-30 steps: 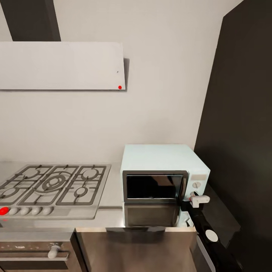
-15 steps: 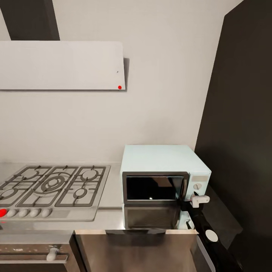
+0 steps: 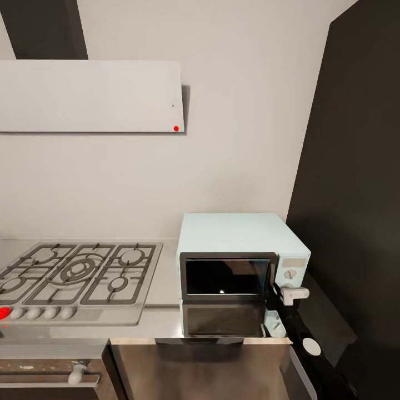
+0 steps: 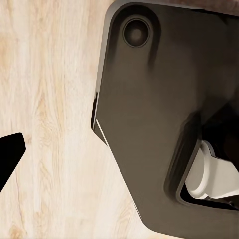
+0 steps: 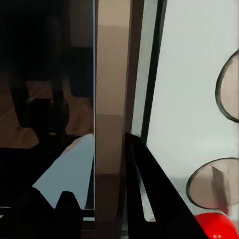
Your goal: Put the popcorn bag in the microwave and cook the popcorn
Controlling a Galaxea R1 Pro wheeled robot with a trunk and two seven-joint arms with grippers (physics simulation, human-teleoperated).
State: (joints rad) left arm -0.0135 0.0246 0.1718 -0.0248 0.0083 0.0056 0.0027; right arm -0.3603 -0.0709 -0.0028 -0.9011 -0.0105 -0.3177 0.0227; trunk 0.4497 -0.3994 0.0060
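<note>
The pale-blue microwave (image 3: 239,233) stands on the grey countertop (image 3: 164,286) against the wall, its dark glass door (image 3: 225,276) looking closed. At the door's right edge is my right gripper (image 3: 280,293), beside the knob panel. In the right wrist view its fingers (image 5: 149,199) press on both sides of the door's vertical handle bar (image 5: 112,99). The popcorn bag and the popcorn are out of view. One dark fingertip (image 4: 9,154) of my left gripper hangs over the wooden floor (image 4: 50,99).
A grey gas hob (image 3: 78,272) lies left of the microwave under a white hood (image 3: 89,97). A tall dark cabinet (image 3: 355,194) rises close on the right. A built-in oven (image 3: 50,372) sits under the hob. My dark base (image 4: 164,99) shows below the left arm.
The view shifted slightly a second ago, and the door's top edge now looks flush with the microwave. My right gripper has stayed at the door's right edge.
</note>
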